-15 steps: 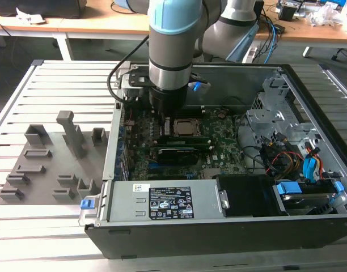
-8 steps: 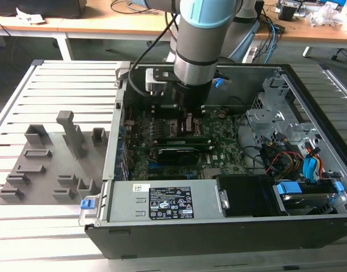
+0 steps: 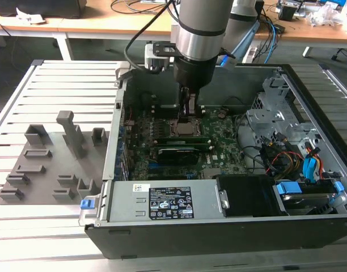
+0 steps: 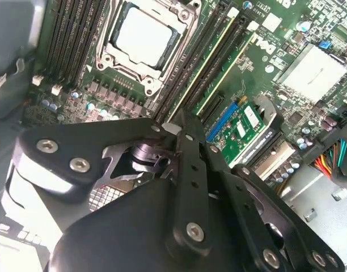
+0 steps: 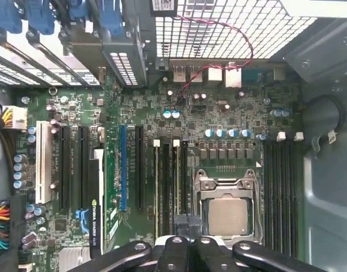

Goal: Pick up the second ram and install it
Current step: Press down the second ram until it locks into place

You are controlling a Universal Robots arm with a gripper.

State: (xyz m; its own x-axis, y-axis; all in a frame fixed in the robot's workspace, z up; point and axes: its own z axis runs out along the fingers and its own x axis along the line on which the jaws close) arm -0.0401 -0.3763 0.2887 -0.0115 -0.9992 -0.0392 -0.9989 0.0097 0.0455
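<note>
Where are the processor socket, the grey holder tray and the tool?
Processor socket (image 5: pixel 228 216), first wrist view, on its metal lid.
Grey holder tray (image 3: pixel 46 195), exterior view, flat base.
Tool (image 3: pixel 189 113), exterior view, at its tip.

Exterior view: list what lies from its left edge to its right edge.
Grey plastic holder tray → blue latch clip → square metal-framed CPU socket under the hand → bundle of coloured cables → blue drive caddy handle.

The gripper linkage hides its own jaws and the near ends of the memory slots in both wrist views.
</note>
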